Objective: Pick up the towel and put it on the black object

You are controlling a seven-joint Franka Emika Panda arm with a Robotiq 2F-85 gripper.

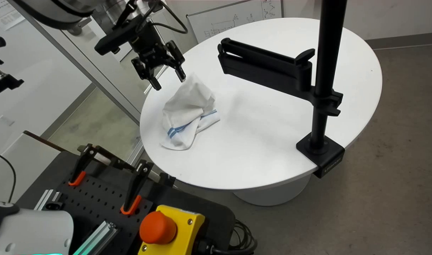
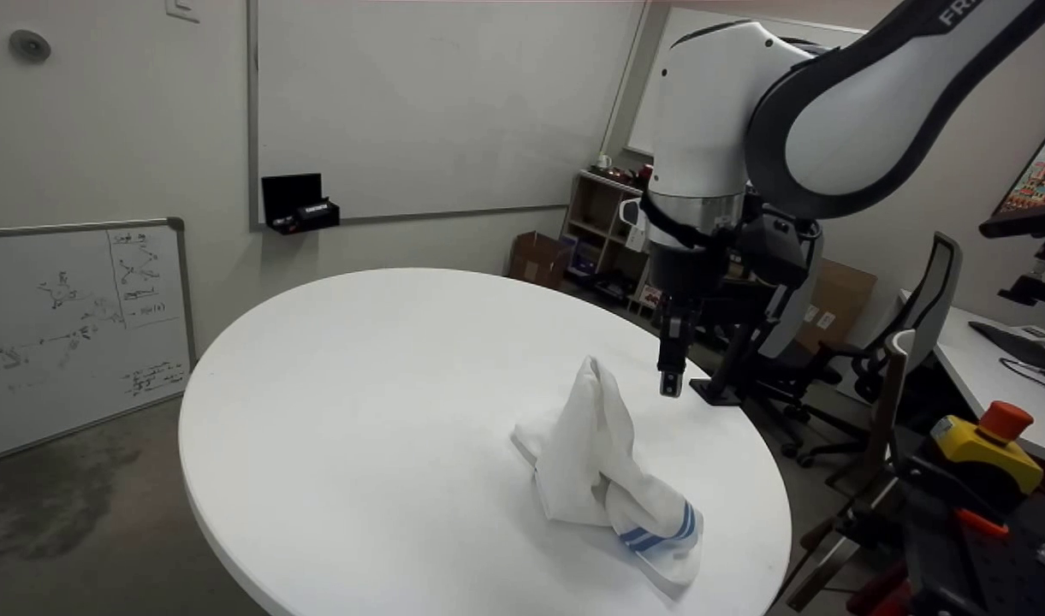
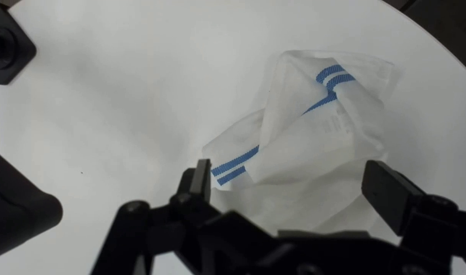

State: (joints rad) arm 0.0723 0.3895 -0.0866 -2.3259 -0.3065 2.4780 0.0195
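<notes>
- Nearest in an exterior view, a yellow box (image 1: 188,223) is topped by a red button (image 1: 157,227).
- Just beyond it, two orange-tipped black clamps (image 1: 137,182) are set over a perforated plate (image 1: 99,198).
- Past these, a round white table (image 1: 251,156) is seen; to its edge a black stand (image 1: 330,42) is clamped, its folded arm (image 1: 265,69) held out over the tabletop.
- Farther along the table, well apart from the stand, the towel (image 1: 191,102) is laid in a loose crumple, its white cloth banded with blue stripes and drawn up to a peak.
- Above the table, the gripper (image 1: 170,82) is held near that peak; in the wrist view its fingers (image 3: 389,194) are set wide apart, with the towel framed between and beyond them. In an exterior view a fingertip (image 2: 672,382) is shown apart from the towel.
- Farthest back, a whiteboard (image 1: 224,18) with drawings is seen by the wall (image 1: 396,17).
</notes>
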